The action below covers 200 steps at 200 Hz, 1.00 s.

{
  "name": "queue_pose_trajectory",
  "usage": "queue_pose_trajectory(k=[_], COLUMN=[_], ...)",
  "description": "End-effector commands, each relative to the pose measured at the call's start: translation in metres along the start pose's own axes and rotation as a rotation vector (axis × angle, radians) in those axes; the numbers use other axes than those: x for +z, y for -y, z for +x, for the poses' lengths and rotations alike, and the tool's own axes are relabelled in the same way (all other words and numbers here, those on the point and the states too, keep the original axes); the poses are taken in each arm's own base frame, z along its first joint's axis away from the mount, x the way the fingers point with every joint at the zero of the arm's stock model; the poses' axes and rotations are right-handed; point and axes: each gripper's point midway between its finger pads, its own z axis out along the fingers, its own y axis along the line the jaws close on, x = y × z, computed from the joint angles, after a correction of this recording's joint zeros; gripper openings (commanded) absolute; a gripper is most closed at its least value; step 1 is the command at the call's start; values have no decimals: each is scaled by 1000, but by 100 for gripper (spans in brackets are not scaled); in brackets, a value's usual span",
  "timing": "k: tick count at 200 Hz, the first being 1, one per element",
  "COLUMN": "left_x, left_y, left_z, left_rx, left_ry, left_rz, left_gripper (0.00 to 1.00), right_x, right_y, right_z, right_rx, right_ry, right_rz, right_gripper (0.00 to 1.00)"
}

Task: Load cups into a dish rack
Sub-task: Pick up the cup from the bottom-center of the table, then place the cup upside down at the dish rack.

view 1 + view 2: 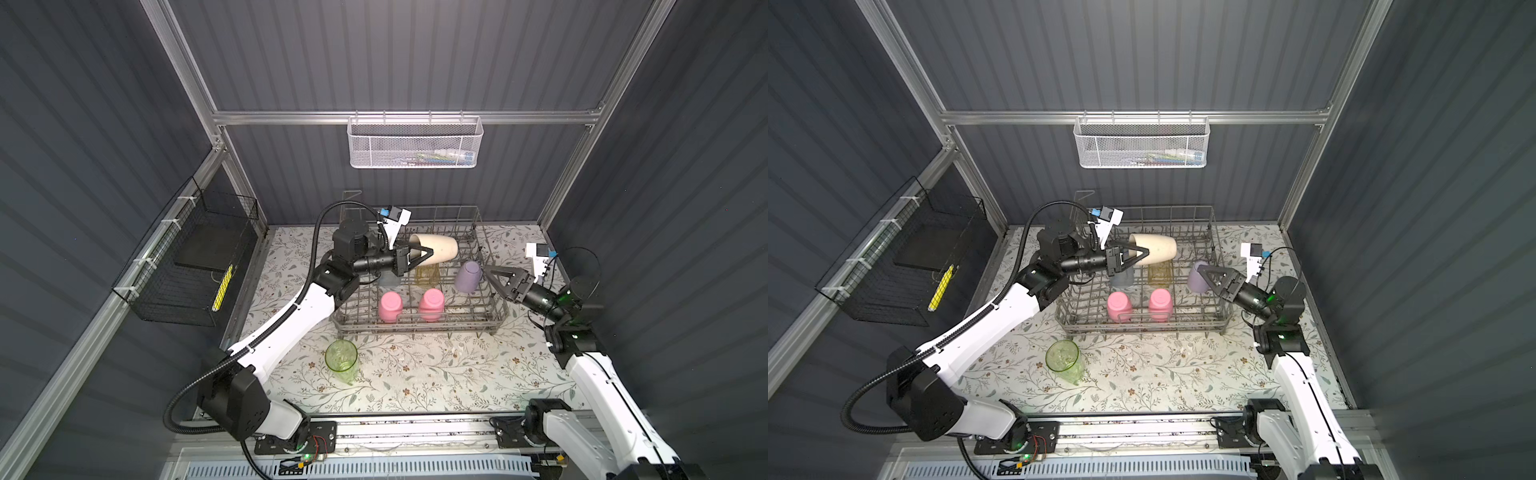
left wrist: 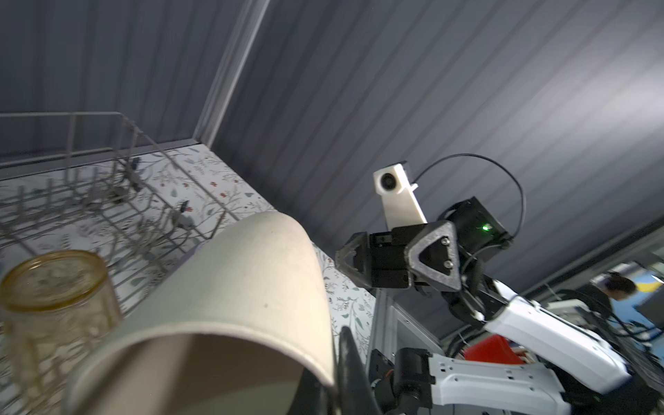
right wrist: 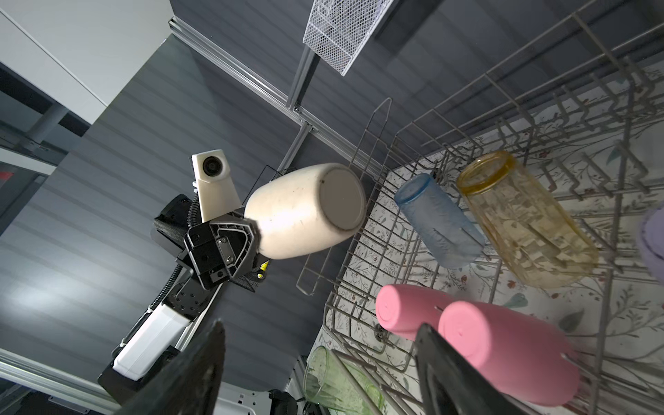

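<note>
Right tool well above dish rack rim

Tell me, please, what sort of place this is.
Probably a robot test cell: panel walls on an aluminium frame, left arm and right arm on a rail, and a dish rack.

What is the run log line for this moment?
left pincer: holds beige cup over dish rack | right pincer: open, empty | green cup: on table
</note>
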Motion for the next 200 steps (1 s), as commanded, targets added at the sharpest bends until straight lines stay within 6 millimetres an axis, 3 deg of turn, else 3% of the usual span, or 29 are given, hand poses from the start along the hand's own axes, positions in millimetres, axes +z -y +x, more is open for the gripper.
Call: queue_pose_trajectory(k=[1,73,137,200], left_x=[4,13,24,27], left_y=[30,25,32,34], left_z=[-6,4,19,26], left_rx=[6,-54,-69,-68], left_ry=[3,-31,-82,-96], left_rz=[204,267,309,318], left_gripper=[0,0,0,0], right_x=[4,27,40,53], right_y=[-19,-22,-29,-38], right_z=[-6,-1,5,7], right_rx=[-24,6,-13,-19], right_ry=[9,-40,-63,-90], right_rz=[-98,-176,-192,-219], right_gripper=[84,87,89,86])
